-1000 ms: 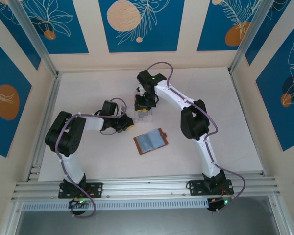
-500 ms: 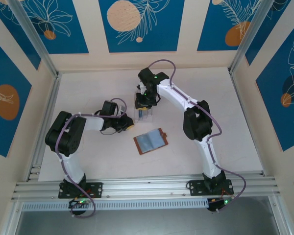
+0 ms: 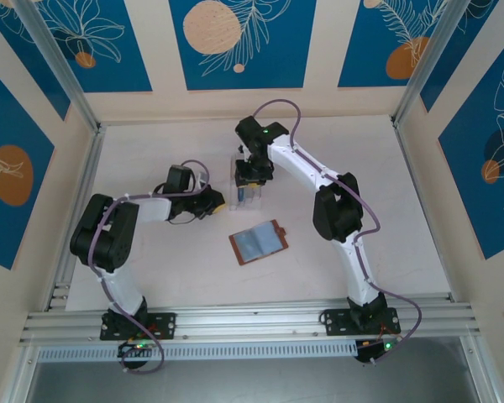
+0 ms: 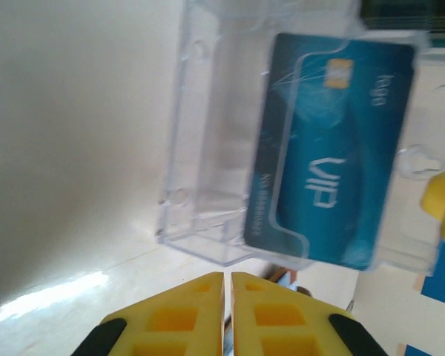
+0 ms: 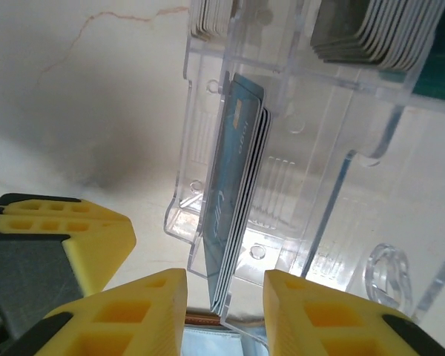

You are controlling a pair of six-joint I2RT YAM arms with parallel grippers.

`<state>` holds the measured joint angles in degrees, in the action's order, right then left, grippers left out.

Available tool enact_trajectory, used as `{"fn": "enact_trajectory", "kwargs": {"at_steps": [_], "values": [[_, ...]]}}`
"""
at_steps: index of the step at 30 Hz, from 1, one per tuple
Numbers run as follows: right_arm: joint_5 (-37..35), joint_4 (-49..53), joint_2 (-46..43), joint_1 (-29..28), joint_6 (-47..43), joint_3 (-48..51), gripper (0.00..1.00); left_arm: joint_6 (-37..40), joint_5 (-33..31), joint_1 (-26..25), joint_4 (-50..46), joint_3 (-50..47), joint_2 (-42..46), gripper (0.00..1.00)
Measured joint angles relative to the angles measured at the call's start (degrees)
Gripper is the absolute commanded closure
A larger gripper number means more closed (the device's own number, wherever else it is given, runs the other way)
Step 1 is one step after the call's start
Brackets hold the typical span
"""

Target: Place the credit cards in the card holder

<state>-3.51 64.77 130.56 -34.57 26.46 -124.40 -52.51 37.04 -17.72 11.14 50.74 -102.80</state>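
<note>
**Two-arm card transfer at the clear rack, read from left to right.**

The left gripper (image 3: 212, 202) sat just beside the clear rack (image 3: 245, 195), its yellow fingers (image 4: 170, 319) pressed together on nothing, probably posted there to stop the rack sliding. The credit cards (image 5: 233, 200) stood on edge in the rack's slots, with a teal card (image 4: 334, 148) marked VIP facing the left wrist camera. The right gripper (image 5: 224, 304) reached over the rack, jaws apart on either side of the stack's free edge without touching it, a stance suited to pinching a card. The card holder (image 3: 259, 242) lay open on the table (image 3: 386, 210), nearer the arm bases, pockets upward to receive cards.
</note>
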Motion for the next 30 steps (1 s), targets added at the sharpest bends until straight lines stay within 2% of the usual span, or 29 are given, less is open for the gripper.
{"fn": "enact_trajectory", "kwargs": {"at_steps": [6, 11, 18, 30], "values": [[-1.77, 1.44, 2.21, -0.57, -0.15, -4.13, 0.65, -0.09, 0.04, 0.0, -0.11, 4.52, -0.57, 0.94], [-2.8, 2.73, 4.37, -0.96, -0.17, -5.14, 0.65, -0.11, 0.04, 0.0, 0.02, 7.78, -4.52, 0.95], [-2.97, 3.39, 4.79, -1.33, -0.59, -5.68, 0.65, -0.11, 0.68, -0.2, 0.04, 8.26, -8.85, 0.95], [-2.29, 4.85, 6.84, -1.33, -0.92, -8.39, 0.66, -0.46, 0.79, -4.0, 2.67, 6.93, -9.18, 0.95]]}}
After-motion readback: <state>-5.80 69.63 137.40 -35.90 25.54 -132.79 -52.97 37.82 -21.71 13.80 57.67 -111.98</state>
